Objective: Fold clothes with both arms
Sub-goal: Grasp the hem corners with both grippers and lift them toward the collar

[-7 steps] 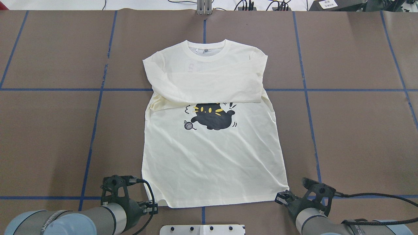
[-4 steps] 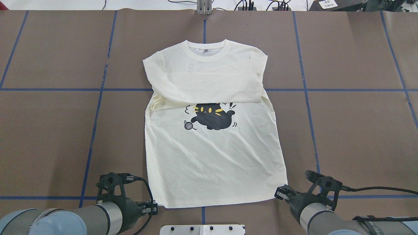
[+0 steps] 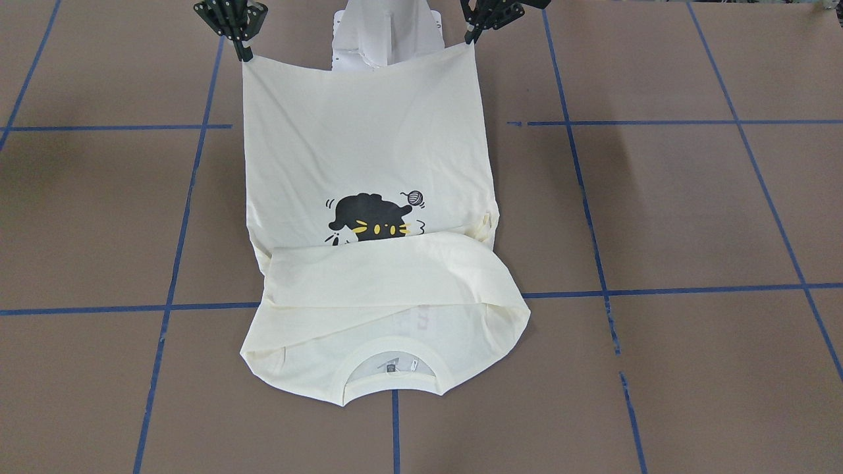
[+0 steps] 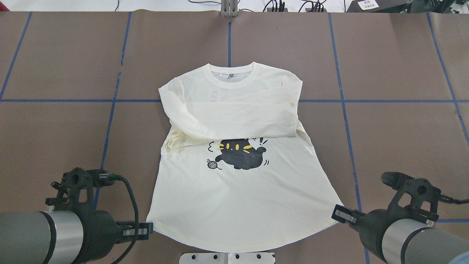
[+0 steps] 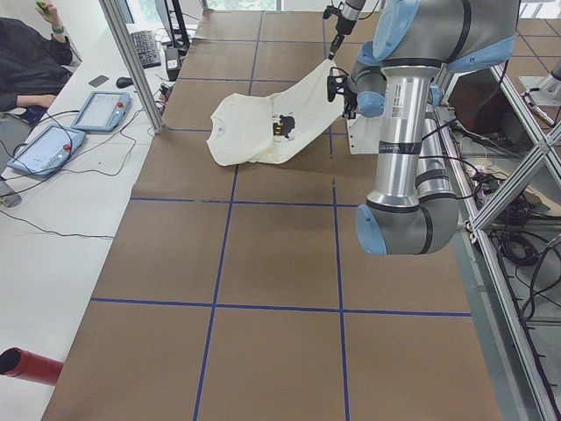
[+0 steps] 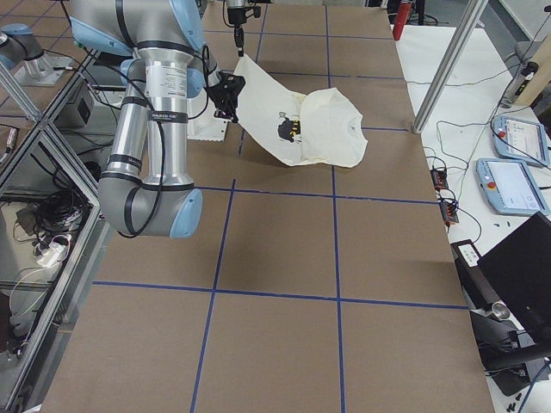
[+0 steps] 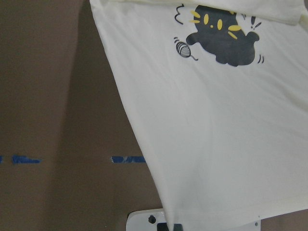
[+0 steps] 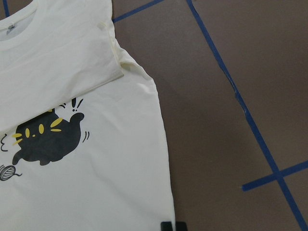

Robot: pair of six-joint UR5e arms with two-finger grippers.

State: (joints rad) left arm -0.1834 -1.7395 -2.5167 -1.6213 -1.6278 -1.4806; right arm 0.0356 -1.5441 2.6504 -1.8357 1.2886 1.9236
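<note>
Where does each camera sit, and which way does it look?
Front-facing: across the table, facing the robot, steeply down on the shirt; left gripper and right gripper at top.
Overhead: behind the robot, forward and down; left arm and right arm at the bottom corners.
Exterior left: table's end, along it; left arm near.
Exterior right: opposite end; right arm near.
Left wrist: down on shirt; two fingertips show.
Right wrist: likewise, two fingertips.
Shared: all six show the cat print.

Cream long-sleeved T-shirt (image 4: 238, 198), front up, black cat print (image 4: 240, 156) showing; sleeves (image 4: 234, 117) folded across the chest; collar end flat on the table (image 4: 55, 128); hem end raised and stretched between left claw (image 4: 148, 229) and right claw (image 4: 339, 214), each pinching one hem corner.
</note>
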